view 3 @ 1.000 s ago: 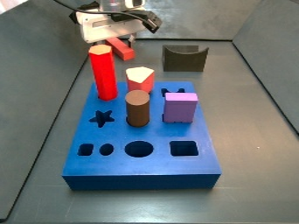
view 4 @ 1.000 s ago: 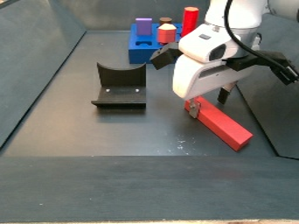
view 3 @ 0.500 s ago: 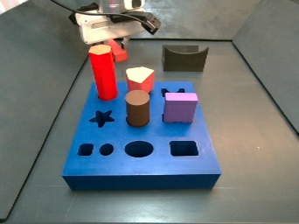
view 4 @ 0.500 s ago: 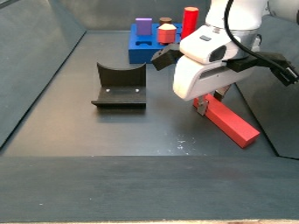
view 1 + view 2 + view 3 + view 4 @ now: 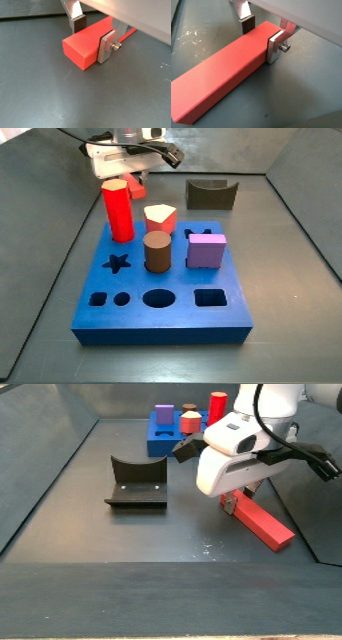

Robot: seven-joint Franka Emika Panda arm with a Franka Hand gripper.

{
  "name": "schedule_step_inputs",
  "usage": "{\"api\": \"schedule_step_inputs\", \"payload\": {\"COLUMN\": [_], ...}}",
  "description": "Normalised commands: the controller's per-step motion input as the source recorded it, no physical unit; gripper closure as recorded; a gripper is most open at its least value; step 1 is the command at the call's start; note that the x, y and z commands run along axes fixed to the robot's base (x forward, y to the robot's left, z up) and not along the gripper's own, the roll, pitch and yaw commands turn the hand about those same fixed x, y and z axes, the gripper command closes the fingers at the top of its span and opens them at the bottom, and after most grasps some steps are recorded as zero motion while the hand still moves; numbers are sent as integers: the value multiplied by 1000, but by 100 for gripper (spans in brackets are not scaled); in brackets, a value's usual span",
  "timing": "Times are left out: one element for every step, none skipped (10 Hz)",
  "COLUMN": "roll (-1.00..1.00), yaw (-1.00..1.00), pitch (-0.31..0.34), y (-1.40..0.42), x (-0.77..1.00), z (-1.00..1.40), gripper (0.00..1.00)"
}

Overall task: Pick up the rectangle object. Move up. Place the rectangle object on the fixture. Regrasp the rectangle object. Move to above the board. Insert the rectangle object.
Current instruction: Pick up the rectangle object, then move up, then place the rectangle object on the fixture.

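Observation:
The rectangle object is a long salmon-red block lying flat on the dark floor, seen full length in a wrist view and in a side view. My gripper straddles one end of it. One silver finger presses the block's near side, and the other finger's dark pad stands against the far side, so the gripper is shut on it. The gripper stands well right of the fixture. The blue board lies far from the block, past the fixture.
On the board stand a red hexagonal post, a brown cylinder, a purple block and a pale-topped red piece. Dark walls close in the floor on all sides, one right next to the block.
The block's free end has swung slightly sideways on the floor as the fingers came against its sides. Since half a second ago almost nothing has moved.

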Motion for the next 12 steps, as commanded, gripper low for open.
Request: {"api": "schedule_step_inputs", "payload": {"roll": [0, 0, 0, 0, 0, 2, 12, 38, 62, 91, 112, 0], "yaw": [0, 0, 0, 0, 0, -11, -16, -21, -23, -23, -22, 0], "pitch": [0, 0, 0, 0, 0, -5, 28, 55, 65, 74, 80, 0], "y": [0, 0, 0, 0, 0, -16, -8, 5, 5, 3, 1, 0], "x": [0, 0, 0, 0, 0, 39, 26, 6, -10, -19, -23, 0], "z": [0, 0, 0, 0, 833, 817, 722, 568, 447, 290, 179, 1000], "gripper": [100, 100, 100, 100, 100, 100, 100, 100, 100, 100, 100, 100]}}
